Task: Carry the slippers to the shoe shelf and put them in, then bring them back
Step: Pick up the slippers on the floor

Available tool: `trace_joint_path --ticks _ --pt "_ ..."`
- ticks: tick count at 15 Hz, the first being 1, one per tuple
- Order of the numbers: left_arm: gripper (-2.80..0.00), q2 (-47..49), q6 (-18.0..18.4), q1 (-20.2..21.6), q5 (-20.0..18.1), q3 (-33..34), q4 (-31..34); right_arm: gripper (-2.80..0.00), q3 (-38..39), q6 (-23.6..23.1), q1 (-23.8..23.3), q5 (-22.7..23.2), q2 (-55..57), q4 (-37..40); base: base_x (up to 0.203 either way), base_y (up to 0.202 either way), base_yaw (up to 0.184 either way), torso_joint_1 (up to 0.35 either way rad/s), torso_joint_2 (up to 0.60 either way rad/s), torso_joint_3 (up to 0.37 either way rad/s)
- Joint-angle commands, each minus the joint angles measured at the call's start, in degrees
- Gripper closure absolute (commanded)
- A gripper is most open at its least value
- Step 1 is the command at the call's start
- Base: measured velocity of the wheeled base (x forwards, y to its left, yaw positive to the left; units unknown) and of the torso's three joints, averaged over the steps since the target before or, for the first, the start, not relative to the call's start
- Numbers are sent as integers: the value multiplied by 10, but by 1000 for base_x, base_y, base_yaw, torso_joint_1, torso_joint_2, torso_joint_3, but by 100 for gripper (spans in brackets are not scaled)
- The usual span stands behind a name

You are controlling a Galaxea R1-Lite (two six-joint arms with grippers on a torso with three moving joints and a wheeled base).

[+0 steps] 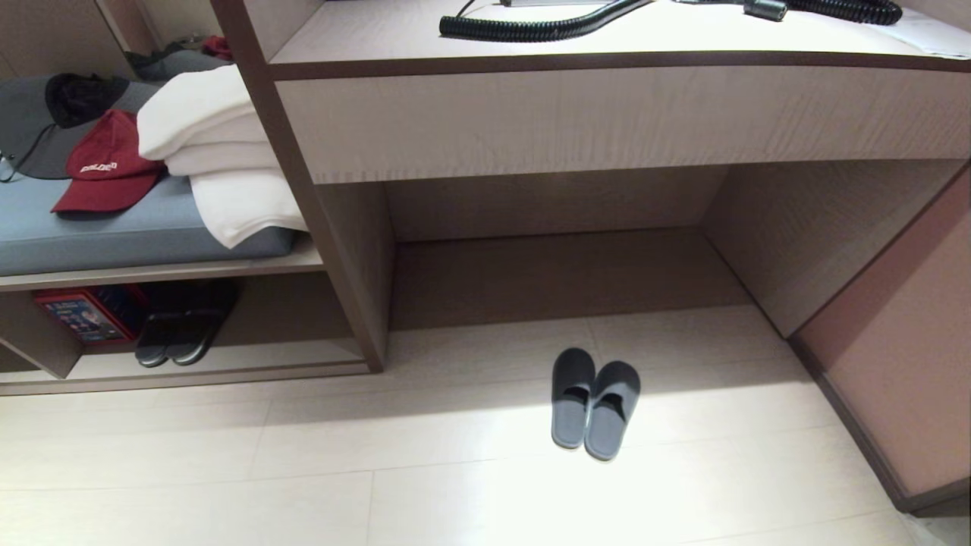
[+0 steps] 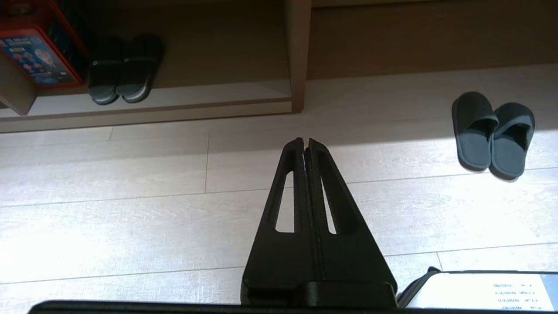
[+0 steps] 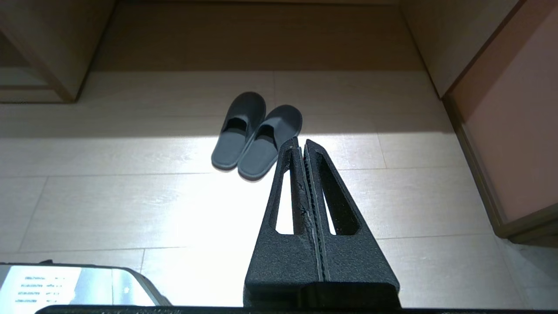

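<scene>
White embroidered lettering on the red cap (image 1: 106,165) and print on the red box (image 1: 85,312) are both illegible.

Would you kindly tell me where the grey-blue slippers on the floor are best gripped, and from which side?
Probably at the open heel ends of the slippers, coming from the robot's side. They lie touching, toes toward the desk, heels facing the robot, so one tool could likely pinch both inner edges together.

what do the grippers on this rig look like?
Both look alike. The left gripper and right gripper each have two matte black tapered fingers with a long slot cut through each, widening to a black base. The right's inner pads look ribbed and grainy. No cables or markings visible on them.
</scene>
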Motion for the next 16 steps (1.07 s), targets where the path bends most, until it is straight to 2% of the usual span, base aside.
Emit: trace_joint_path --ticks 1,16 --pt "0 0 0 0 0 1 0 0 1 0 0 0 -1 0 0 0 0 3 3 -207" --pt "0 0 0 0 0 1 0 0 1 0 0 0 0 0 0 0 0 3 3 -198"
